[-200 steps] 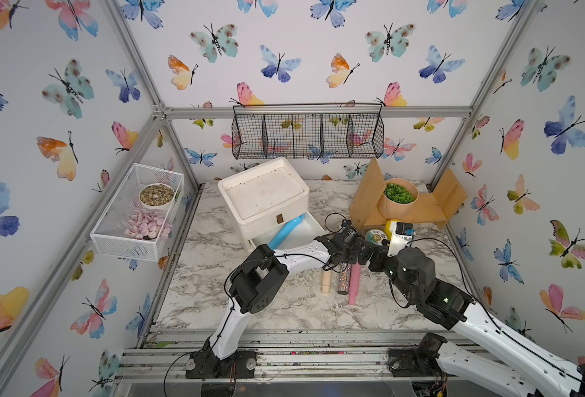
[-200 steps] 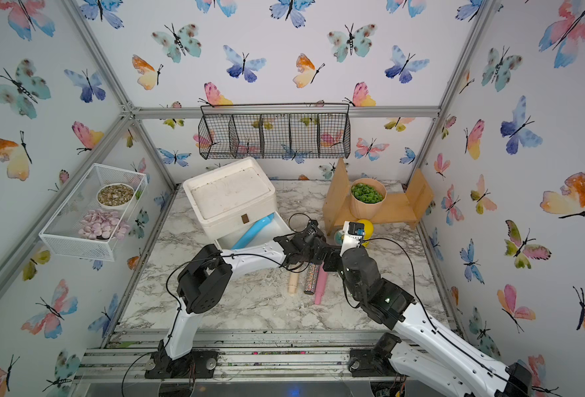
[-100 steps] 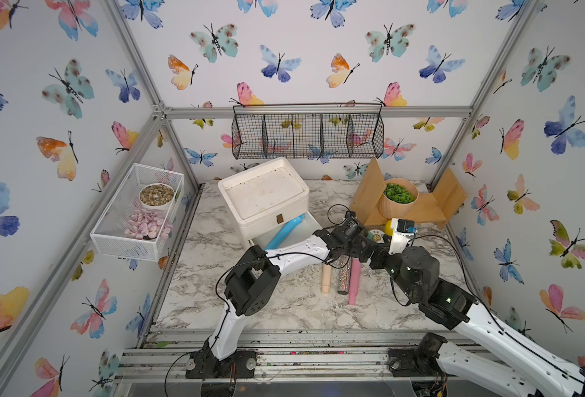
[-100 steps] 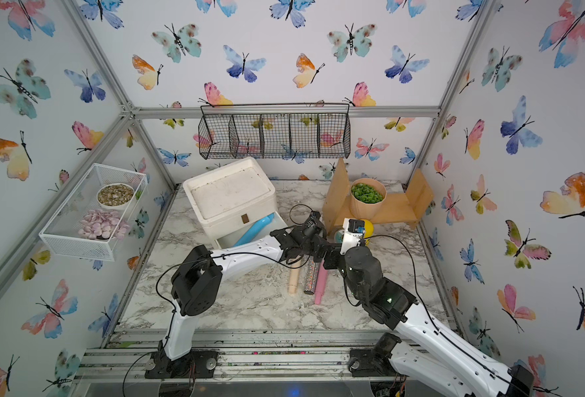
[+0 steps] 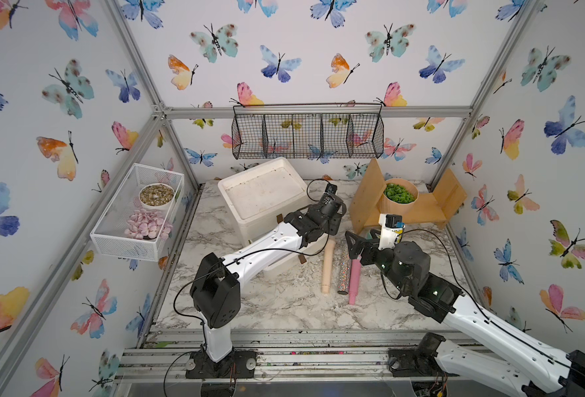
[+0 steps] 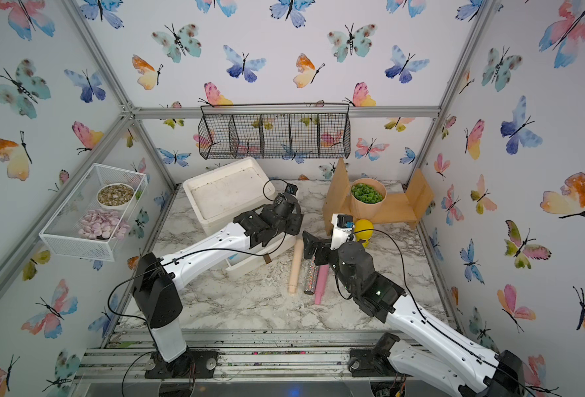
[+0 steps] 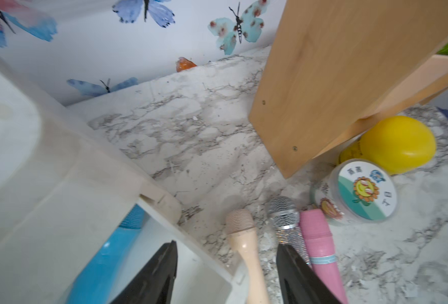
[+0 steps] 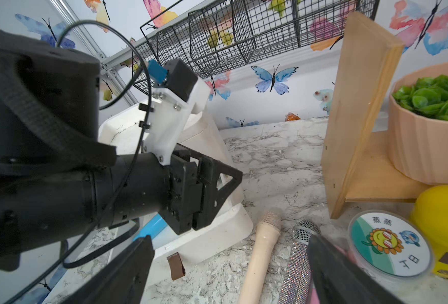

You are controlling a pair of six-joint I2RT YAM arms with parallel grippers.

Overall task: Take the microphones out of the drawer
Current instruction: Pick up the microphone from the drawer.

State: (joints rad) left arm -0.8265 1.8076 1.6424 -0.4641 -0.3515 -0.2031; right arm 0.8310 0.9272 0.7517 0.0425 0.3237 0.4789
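**A:** Where was the microphone that had to come out?

**B:** A blue microphone (image 7: 107, 263) lay inside the open white drawer (image 5: 284, 266). The drawer sat just left of centre in both top views, where the left arm covered nearly all of the microphone. The left wrist view showed it lying across the drawer along the cabinet's front, with its mesh head tucked under the edge of the cabinet.

**A:** And the claws?

**B:** The left claw (image 7: 226, 244) hung over the drawer's outer corner with its fingers spread and nothing between them. One finger was over the inside of the drawer and the other over the marble table (image 5: 284, 309). The right claw (image 8: 230, 238) was also spread wide and empty. It hung above three microphones lying side by side on the table, just right of centre: a beige microphone (image 5: 328, 266), a silver microphone (image 5: 344, 271) and a pink microphone (image 5: 354, 278).

**A:** How would the blue one handle?

**B:** It was probably light, stiff plastic, with a smooth handle that might be slippery. The middle of the handle looked like the best place to hold it, pinched across its width, since the head was wider and partly hidden. The cabinet beside it seemed to leave little room for a finger on that side.
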